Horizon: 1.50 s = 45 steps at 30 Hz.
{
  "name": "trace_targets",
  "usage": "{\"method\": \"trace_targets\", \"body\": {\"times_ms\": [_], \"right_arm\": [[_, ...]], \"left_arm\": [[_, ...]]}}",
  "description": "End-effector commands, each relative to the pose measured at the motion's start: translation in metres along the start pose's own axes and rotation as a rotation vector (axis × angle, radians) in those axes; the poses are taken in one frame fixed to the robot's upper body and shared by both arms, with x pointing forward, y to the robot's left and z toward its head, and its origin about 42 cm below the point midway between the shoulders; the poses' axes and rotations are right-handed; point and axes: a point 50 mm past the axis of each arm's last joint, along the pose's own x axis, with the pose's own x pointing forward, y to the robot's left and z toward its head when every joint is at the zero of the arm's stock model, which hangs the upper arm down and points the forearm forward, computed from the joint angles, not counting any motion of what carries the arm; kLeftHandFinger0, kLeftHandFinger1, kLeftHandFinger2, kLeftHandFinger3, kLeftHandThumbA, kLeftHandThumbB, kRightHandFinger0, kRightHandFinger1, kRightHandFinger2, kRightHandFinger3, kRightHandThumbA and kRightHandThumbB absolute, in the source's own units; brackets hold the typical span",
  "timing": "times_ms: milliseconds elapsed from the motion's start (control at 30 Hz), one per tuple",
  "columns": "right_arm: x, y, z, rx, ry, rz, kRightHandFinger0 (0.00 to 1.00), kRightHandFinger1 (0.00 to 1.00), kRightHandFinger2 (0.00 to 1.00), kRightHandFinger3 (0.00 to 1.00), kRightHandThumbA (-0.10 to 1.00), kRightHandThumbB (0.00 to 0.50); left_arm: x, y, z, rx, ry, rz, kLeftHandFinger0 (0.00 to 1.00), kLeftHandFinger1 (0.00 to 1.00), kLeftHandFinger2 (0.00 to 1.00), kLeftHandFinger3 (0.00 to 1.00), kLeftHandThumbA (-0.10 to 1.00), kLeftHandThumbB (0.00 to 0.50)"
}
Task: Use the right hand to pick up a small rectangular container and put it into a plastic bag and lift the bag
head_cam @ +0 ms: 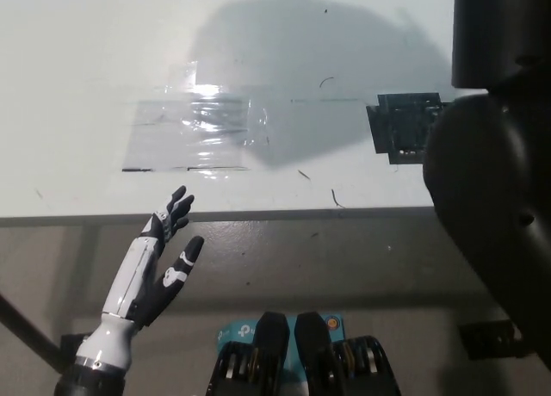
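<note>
The plastic bag and the small rectangular container are out of the head view; only a large shadow lies on the white table (86, 52) near the top. My black right arm (495, 155) fills the right side and runs off the top edge, so its hand is not visible. My white left hand (159, 262) is raised at the table's front edge at the lower left, fingers apart and holding nothing.
A clear glossy sheet (194, 133) lies flat on the table left of centre. A dark square patch (405, 125) sits on the table beside my right arm. The table's front edge (258, 213) runs across the middle of the picture.
</note>
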Motion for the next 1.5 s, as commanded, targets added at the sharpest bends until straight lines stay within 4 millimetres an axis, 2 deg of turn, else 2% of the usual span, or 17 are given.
{"method": "trace_targets", "body": {"times_ms": [0,100,200,233,267,367,533,600,667,700,733,767,800,867,1000,1033,1467], "right_arm": [[0.009,-0.014,-0.024,-0.020,0.041,-0.033,0.00,0.33,0.76,1.00,-0.10,0.103],[0.015,-0.048,-0.050,-0.072,0.084,-0.104,0.00,0.30,0.68,0.93,-0.08,0.080],[0.015,-0.085,-0.079,-0.105,0.120,-0.202,0.00,0.19,0.61,0.75,-0.10,0.101],[0.012,-0.107,-0.096,-0.129,0.138,-0.264,0.00,0.16,0.62,0.75,-0.10,0.106],[0.010,-0.117,-0.104,-0.144,0.152,-0.287,0.00,0.14,0.62,0.95,-0.10,0.082],[-0.004,-0.159,-0.139,-0.213,0.197,-0.364,0.00,0.07,0.54,0.68,-0.10,0.133],[-0.028,-0.203,-0.178,-0.266,0.274,-0.470,0.00,0.16,0.67,0.51,-0.10,0.156],[-0.038,-0.218,-0.191,-0.352,0.320,-0.504,0.00,0.21,0.72,0.62,-0.09,0.180],[-0.042,-0.225,-0.196,-0.475,0.355,-0.493,0.00,0.27,0.77,0.68,0.04,0.178],[-0.045,-0.229,-0.198,-0.583,0.375,-0.462,0.10,0.42,0.89,0.77,0.16,0.168],[-0.046,-0.231,-0.199,-0.711,0.400,-0.432,0.55,0.92,1.00,1.00,0.45,0.239],[-0.047,-0.233,-0.200,-0.858,0.429,-0.398,0.75,1.00,1.00,1.00,0.50,0.208],[-0.046,-0.233,-0.198,-0.986,0.460,-0.341,1.00,1.00,1.00,1.00,0.65,0.286],[-0.043,-0.231,-0.192,-1.126,0.484,-0.282,1.00,1.00,1.00,1.00,0.74,0.378],[-0.034,-0.220,-0.177,-1.308,0.508,-0.234,1.00,1.00,1.00,1.00,0.81,0.466],[-0.030,-0.215,-0.172,-1.413,0.497,-0.207,1.00,1.00,1.00,1.00,0.92,0.498],[0.011,-0.123,-0.093,-1.630,0.201,-0.146,1.00,1.00,1.00,1.00,0.88,0.500]], "left_arm": [[-0.001,0.002,0.010,0.030,-0.032,-0.020,1.00,1.00,1.00,1.00,0.79,0.091],[-0.003,0.002,0.010,0.016,-0.032,-0.024,1.00,1.00,1.00,1.00,0.78,0.093],[-0.004,0.001,0.010,0.020,-0.025,-0.029,1.00,1.00,1.00,1.00,0.80,0.102],[-0.005,0.001,0.010,0.015,-0.023,-0.033,1.00,1.00,1.00,1.00,0.80,0.108],[-0.005,0.000,0.009,0.011,-0.021,-0.034,1.00,1.00,1.00,1.00,0.79,0.102],[-0.008,-0.001,0.008,0.012,-0.020,-0.037,1.00,1.00,1.00,1.00,0.77,0.085],[-0.013,-0.003,0.007,0.031,-0.010,-0.042,1.00,1.00,1.00,1.00,0.77,0.108],[-0.015,-0.004,0.006,0.039,-0.008,-0.046,1.00,1.00,1.00,1.00,0.77,0.109],[-0.015,-0.004,0.007,0.044,-0.007,-0.048,1.00,1.00,1.00,1.00,0.78,0.117],[-0.015,-0.004,0.007,0.045,-0.006,-0.050,1.00,1.00,1.00,1.00,0.78,0.120],[-0.015,-0.004,0.007,0.042,-0.006,-0.050,1.00,1.00,1.00,1.00,0.77,0.120],[-0.015,-0.005,0.007,0.040,-0.005,-0.050,1.00,1.00,1.00,1.00,0.77,0.120],[-0.015,-0.004,0.007,0.038,-0.007,-0.048,1.00,1.00,1.00,1.00,0.76,0.125],[-0.015,-0.004,0.007,0.041,-0.007,-0.048,1.00,1.00,1.00,1.00,0.76,0.127],[-0.014,-0.003,0.007,0.045,-0.010,-0.049,1.00,1.00,1.00,1.00,0.76,0.127],[-0.014,-0.004,0.007,0.044,-0.007,-0.049,1.00,1.00,1.00,1.00,0.77,0.131],[-0.014,-0.005,0.006,0.025,-0.006,-0.051,1.00,1.00,1.00,1.00,0.74,0.114]]}}
